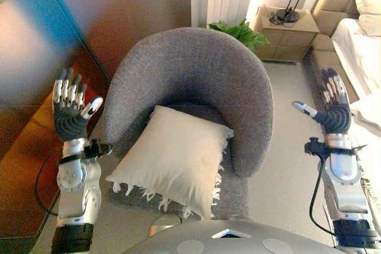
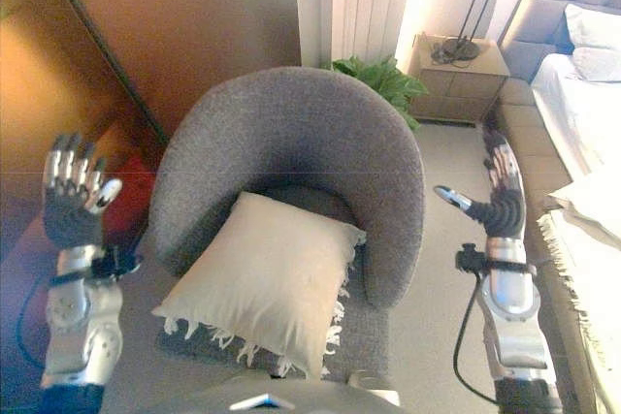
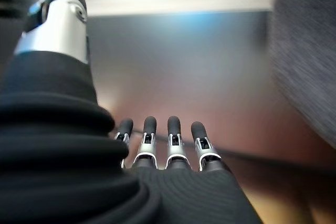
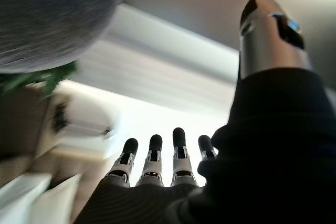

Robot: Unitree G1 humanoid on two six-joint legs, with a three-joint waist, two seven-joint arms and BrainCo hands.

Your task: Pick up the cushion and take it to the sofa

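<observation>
A cream cushion (image 1: 175, 159) with white fringe lies on the seat of a round grey armchair (image 1: 190, 72), its front edge hanging over the seat. My left hand (image 1: 69, 111) is raised to the left of the chair, fingers straight, holding nothing. My right hand (image 1: 333, 106) is raised to the right of the chair, fingers straight, empty. Both hands are apart from the cushion. The wrist views show each hand's straight fingers (image 3: 173, 145) (image 4: 157, 161) with nothing in them. No sofa shows.
A brown wall panel (image 1: 119, 10) stands behind and left of the chair. A green plant (image 1: 241, 31) and a wooden nightstand (image 1: 286, 31) with a lamp stand behind. A bed (image 1: 363, 52) with pillows is at the right. Carpet lies between chair and bed.
</observation>
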